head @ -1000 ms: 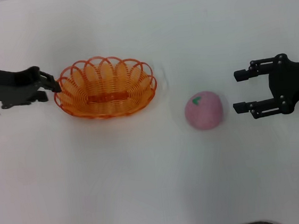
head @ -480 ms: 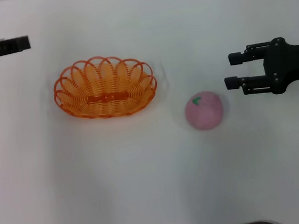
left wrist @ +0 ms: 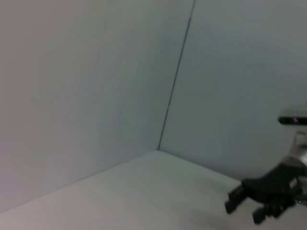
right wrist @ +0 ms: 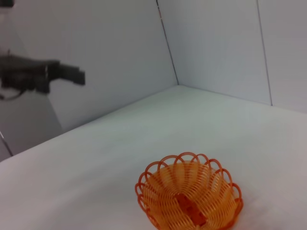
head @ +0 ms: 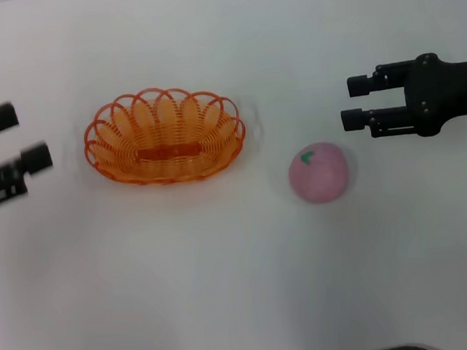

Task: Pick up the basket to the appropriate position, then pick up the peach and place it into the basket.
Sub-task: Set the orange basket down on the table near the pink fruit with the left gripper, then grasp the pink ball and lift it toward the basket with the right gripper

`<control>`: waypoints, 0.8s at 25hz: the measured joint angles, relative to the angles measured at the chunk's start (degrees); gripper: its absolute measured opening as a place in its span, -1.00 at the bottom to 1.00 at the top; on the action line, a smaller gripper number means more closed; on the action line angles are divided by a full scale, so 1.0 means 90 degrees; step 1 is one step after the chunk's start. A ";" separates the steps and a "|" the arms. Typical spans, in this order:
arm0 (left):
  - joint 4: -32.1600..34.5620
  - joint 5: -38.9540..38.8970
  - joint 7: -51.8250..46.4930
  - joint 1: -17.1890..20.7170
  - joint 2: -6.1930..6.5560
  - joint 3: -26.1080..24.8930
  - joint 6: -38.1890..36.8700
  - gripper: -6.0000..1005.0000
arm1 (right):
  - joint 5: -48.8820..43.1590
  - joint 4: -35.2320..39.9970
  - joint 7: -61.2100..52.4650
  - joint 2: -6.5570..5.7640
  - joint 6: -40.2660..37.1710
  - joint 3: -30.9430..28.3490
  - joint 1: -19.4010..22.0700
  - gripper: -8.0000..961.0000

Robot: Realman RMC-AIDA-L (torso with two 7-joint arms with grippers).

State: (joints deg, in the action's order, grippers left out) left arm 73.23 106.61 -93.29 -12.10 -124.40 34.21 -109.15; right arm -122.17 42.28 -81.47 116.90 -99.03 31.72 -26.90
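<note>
The orange wire basket [head: 164, 135] sits upright on the white table, left of centre; it also shows in the right wrist view [right wrist: 189, 199]. The pink peach [head: 321, 172] with its green leaf mark lies to the basket's right and a little nearer to me. My left gripper [head: 21, 137] is open and empty, a short way left of the basket and apart from its rim. My right gripper [head: 353, 102] is open and empty, just beyond the peach and to its right, not touching it. The peach is out of view in both wrist views.
The white table [head: 229, 292] is bounded by pale walls meeting at a corner [left wrist: 158, 149]. The left wrist view shows my right gripper [left wrist: 244, 211] far off. The right wrist view shows my left gripper [right wrist: 76, 75] beyond the basket.
My left gripper has left the basket's left rim, swung away, and now hangs open beside it. My right gripper has moved farther back and slightly left. Basket and peach have not moved.
</note>
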 joint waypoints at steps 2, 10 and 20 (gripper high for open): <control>-0.0228 0.0035 0.0454 0.0135 -0.0020 0.0000 -0.0026 0.40 | 0.0001 0.0000 -0.0164 -0.0023 -0.0011 0.0011 -0.0045 0.31; -0.0908 0.0696 0.1280 0.0188 -0.0028 0.0001 0.0278 0.54 | -0.0031 0.0361 -0.1086 -0.0198 -0.0318 0.0188 -0.0350 0.28; -0.1110 0.1247 0.1289 -0.0022 0.0002 0.0035 0.0474 0.76 | -0.0310 0.3132 -0.3469 -0.0330 -0.1618 0.1028 -0.0928 0.24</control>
State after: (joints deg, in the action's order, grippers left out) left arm 63.24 117.83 -81.69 -12.30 -124.39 34.52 -104.88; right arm -124.96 70.47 -112.69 113.93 -113.58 40.97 -35.25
